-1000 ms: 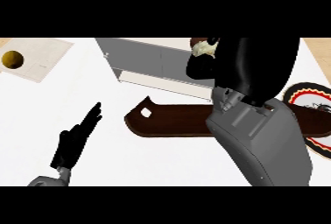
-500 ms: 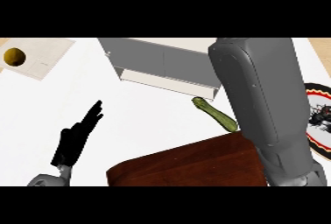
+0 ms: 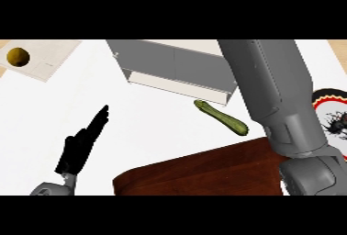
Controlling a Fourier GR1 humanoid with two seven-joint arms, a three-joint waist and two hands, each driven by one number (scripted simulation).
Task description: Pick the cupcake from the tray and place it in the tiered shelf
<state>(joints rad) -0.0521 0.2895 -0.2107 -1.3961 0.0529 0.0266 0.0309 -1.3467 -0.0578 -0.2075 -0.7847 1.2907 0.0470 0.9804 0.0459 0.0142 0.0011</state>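
The tiered shelf (image 3: 169,64), grey with a white front edge, stands at the top centre of the counter. A dark brown wooden tray (image 3: 203,174) lies at the bottom centre, and no cupcake shows on its visible part. My right forearm (image 3: 271,92) rises from the lower right, past the shelf's right end, to the picture's top, and its hand is out of view. The cupcake is not visible anywhere. My left hand (image 3: 78,149) rests open at the lower left, fingers straight and pointing up and to the right.
A green zucchini (image 3: 222,118) lies on the white counter between the shelf and the tray. A patterned plate (image 3: 332,117) sits at the right edge. A tan board (image 3: 47,59) holding a round yellow item (image 3: 18,56) is at the top left.
A second ago my right hand held the cupcake at the shelf's right end; the hand and cupcake have since passed beyond the top edge. The tray now shows lower, and the zucchini is uncovered.
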